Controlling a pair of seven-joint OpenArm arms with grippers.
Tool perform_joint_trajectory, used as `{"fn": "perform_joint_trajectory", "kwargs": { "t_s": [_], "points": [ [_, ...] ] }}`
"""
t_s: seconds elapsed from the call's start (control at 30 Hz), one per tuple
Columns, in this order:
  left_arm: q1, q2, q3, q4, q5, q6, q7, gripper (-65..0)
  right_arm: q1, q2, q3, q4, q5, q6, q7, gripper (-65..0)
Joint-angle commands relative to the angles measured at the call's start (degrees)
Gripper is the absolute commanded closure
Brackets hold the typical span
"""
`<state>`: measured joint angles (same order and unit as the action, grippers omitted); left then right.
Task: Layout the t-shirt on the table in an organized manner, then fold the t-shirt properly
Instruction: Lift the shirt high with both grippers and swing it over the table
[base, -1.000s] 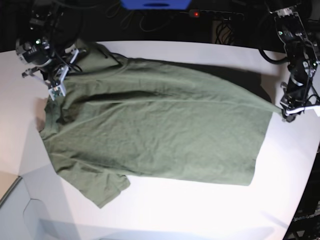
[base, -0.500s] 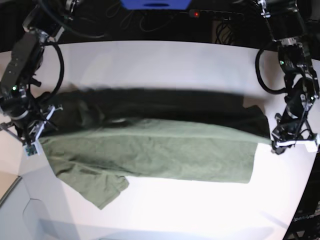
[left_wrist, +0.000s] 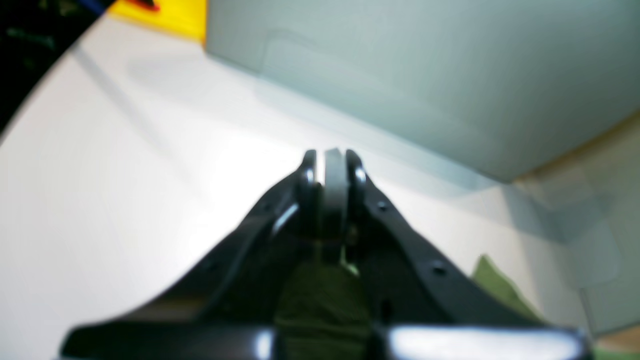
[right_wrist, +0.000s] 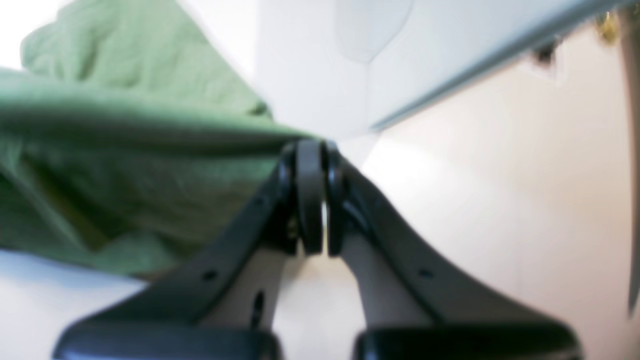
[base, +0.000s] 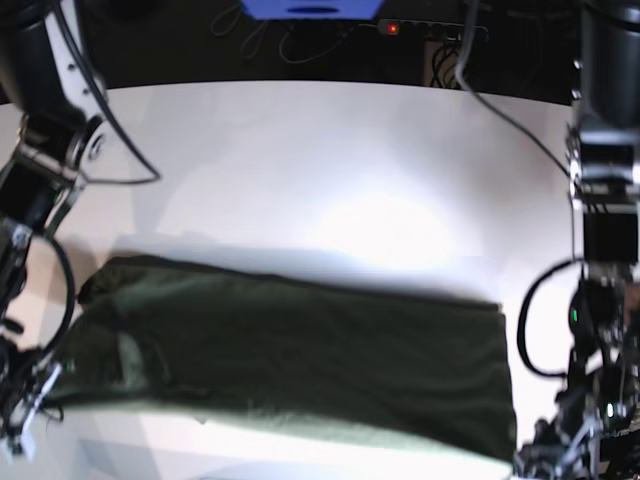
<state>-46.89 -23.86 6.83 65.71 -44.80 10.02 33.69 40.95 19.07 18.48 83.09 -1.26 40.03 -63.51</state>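
Folding the t-shirt (base: 300, 360) toward the tabletop's (base: 330, 170) near edge.
Both pincers, left (base: 545, 462) and right (base: 25, 440), pinched its far edge, now carried nearer than half a second earlier.

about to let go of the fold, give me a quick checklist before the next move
1. Left gripper shut on the shirt: ok, green cloth shows behind its tips.
2. Right gripper shut on the shirt edge: ok.
3. Shirt folded over lengthwise: not yet, the held edge is still in the air.
4. Shirt fully on the table: cannot tell, its near edge reaches the frame bottom.
5. Fold edges aligned: cannot tell, too dark.
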Motion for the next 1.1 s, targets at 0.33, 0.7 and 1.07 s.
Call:
{"fn": "perform_joint_trajectory", "kwargs": {
  "t_s": [0.33,0.7,1.07],
  "points": [
    [-25.77,3.24,10.71,-10.72,0.0,-0.13,-8.59,-0.1,31.53,4.53,-4.28,-12.98,0.51,-0.03,4.47,0.0],
    [-8.53,-7.13,7.72,5.28,-6.15,-0.13,-3.23,-0.1,10.7,3.74,-3.14,7.42,0.77,-0.03,-4.06,0.0],
    [29.36,-8.45,-16.54,20.92,-9.4,-0.13,0.99,-0.1,-21.83,-7.6,4.33,27.64,0.77,-0.03,-5.11,0.0]
  ]
}}
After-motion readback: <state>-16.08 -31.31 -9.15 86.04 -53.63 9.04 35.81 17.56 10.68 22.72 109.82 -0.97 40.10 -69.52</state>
